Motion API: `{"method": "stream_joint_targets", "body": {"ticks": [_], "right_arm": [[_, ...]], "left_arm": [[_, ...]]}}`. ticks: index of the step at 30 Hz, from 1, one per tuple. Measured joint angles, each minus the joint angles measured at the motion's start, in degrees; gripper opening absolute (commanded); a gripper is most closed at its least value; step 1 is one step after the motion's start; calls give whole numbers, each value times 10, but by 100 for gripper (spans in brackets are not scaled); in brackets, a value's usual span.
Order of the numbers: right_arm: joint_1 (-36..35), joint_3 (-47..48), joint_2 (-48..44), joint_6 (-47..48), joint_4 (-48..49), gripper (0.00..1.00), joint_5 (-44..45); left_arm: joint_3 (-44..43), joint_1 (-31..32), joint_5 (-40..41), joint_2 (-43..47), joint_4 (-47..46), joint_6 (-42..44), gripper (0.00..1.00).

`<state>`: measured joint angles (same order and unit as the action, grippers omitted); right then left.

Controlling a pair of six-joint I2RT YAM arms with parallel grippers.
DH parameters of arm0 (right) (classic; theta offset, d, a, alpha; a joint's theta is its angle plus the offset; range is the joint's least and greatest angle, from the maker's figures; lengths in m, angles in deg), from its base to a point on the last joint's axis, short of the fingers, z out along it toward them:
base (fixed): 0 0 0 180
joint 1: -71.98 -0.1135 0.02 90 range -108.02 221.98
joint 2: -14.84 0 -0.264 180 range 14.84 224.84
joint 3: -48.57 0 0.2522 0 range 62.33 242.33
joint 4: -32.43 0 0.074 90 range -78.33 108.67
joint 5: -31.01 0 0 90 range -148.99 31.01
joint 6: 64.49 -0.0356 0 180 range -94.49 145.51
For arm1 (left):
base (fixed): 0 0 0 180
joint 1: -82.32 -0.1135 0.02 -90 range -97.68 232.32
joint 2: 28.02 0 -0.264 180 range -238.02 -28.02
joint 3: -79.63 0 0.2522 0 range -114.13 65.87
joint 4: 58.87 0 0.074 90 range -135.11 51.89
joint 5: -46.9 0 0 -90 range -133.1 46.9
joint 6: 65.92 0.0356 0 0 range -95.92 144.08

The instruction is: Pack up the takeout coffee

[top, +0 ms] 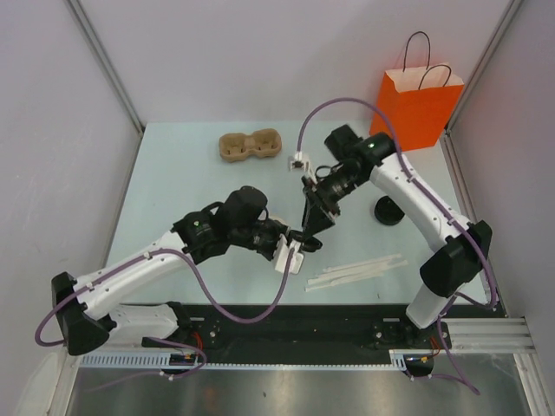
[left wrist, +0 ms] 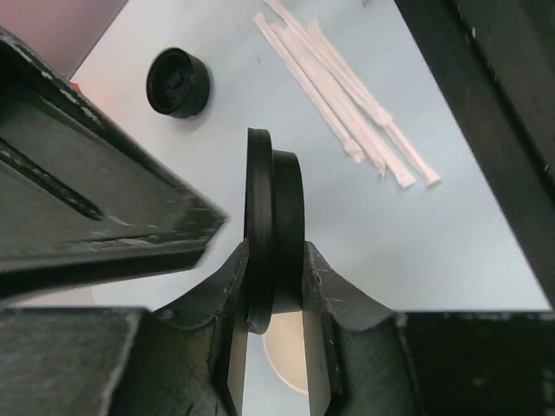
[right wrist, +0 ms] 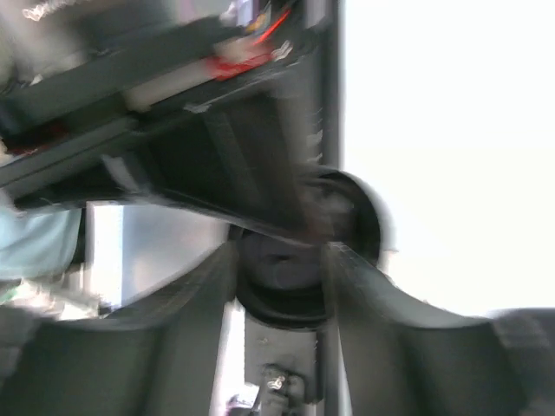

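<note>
Left gripper: pressed together on a black lid. The black lid is pinched edge-on between the 2 fingers.
Takeout coffee: standing near table centre, not held. Only the black lid is clearly made out. A pale tan rounded patch is seen just below it, between the finger bases, and whether that is the cup cannot be told. From above it is hidden under the 2 grippers.
Right gripper: angled in from 2 o'clock, with its tips right beside the left gripper's at centre. A round black shape is framed between its fingers in the blurred wrist view. Those fingers are spread, not clamped.
Wrapped straws: laid flat in a loose bundle at 5 o'clock of the grippers, nearest the arm bases and touching nothing else.
Loose black lid: set flat on the table at 3 o'clock of the grippers, just beside the right arm and apart from the straws.
Cup carrier: tan pulp with 2 wells, placed at 11 o'clock, farther back than the grippers.
Orange bag: stood upright at 1 o'clock in the far right corner with its black handles up, well apart from the takeout coffee.
Table: pale blue-green, with every loose item resting on it.
</note>
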<state>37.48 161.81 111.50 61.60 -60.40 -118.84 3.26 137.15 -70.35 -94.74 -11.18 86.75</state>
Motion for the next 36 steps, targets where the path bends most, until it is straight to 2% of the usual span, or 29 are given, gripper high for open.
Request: {"method": "stream_joint_targets", "body": {"ticks": [1, 4, 5, 8, 12, 15, 21, 25, 31, 36], "right_arm": [[16, 14, 0, -2, 4, 69, 2], [93, 64, 0, -1, 12, 76, 11], [116, 76, 0, -1, 15, 83, 15], [169, 87, -8, -10, 22, 90, 31], [178, 52, -46, -33, 31, 91, 59], [176, 15, -91, -63, 59, 89, 80], [163, -1, -128, -101, 118, 89, 100], [102, -1, -114, -103, 134, 92, 129], [23, -1, -87, -92, 133, 92, 151], [-1, -1, -74, -80, 126, 83, 150]], "left_arm": [[-14, 0, -3, -4, 3, -18, 15], [-67, -20, -42, -22, 25, -93, 16], [-87, -35, -63, -31, 33, -124, 16], [-130, -100, -127, -58, 40, -232, 16], [-142, -183, -207, -86, 29, -382, 17], [-116, -228, -253, -87, -20, -495, 18], [-63, -258, -311, -85, -106, -659, 19], [-54, -258, -336, -86, -125, -703, 20], [-54, -257, -359, -89, -104, -698, 22], [-55, -249, -362, -105, -54, -664, 23]]}}
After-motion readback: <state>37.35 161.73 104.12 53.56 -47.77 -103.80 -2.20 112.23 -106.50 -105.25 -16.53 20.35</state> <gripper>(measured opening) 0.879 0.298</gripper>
